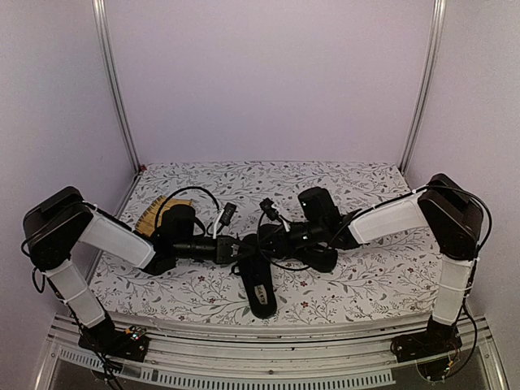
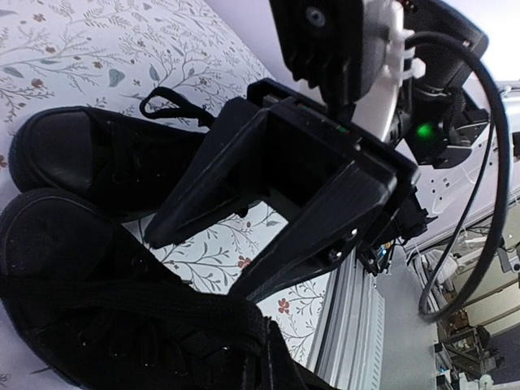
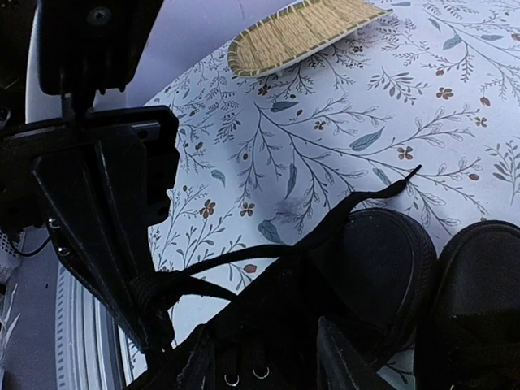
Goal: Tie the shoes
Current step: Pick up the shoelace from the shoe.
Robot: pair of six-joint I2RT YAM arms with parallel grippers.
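The shoes are black canvas and lie side by side; their toe caps show in the left wrist view point(image 2: 81, 158) point(image 2: 73, 276) and in the right wrist view point(image 3: 374, 268) point(image 3: 479, 284). From above, one shoe point(image 1: 258, 291) points away from the near edge. The two grippers meet over the shoes at mid-table. My left gripper point(image 3: 150, 305) is shut on a bunch of black laces point(image 3: 211, 264) that run taut back to the shoe's eyelets. My right gripper point(image 3: 268, 357) hangs just above that shoe's lacing, fingers apart, with nothing between them point(image 2: 207, 264). One lace end point(image 3: 398, 183) lies loose on the cloth.
A yellow woven mat point(image 1: 150, 215) point(image 3: 301, 28) lies at the back left, partly under the left arm. The floral tablecloth point(image 1: 366, 276) covers the table. The metal rail of the near edge point(image 2: 357, 325) runs well clear of both grippers.
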